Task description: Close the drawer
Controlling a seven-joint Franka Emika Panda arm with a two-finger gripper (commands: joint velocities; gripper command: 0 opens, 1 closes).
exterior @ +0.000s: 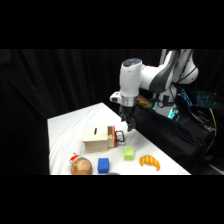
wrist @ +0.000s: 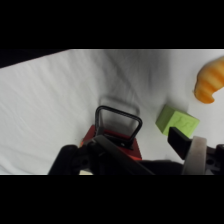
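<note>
The light wooden box [exterior: 97, 138] with a slotted top stands mid-table. Its red drawer front [exterior: 111, 138] faces right and carries a dark loop handle [exterior: 119, 136]. How far the drawer stands out of the box I cannot tell. My gripper [exterior: 128, 123] hangs just right of and above the handle, pointing down. In the wrist view the red drawer front [wrist: 114, 146] and its loop handle [wrist: 118, 122] lie directly below my gripper [wrist: 135, 140], which is open, with one finger [wrist: 179, 139] to the right of the handle.
A green cube [exterior: 129, 153] [wrist: 176, 121] sits close in front of the drawer. A blue cube [exterior: 103, 165], an orange croissant [exterior: 149, 161] [wrist: 212, 82] and a round brown item [exterior: 81, 166] lie near the front edge. Dark equipment lines the table's right side.
</note>
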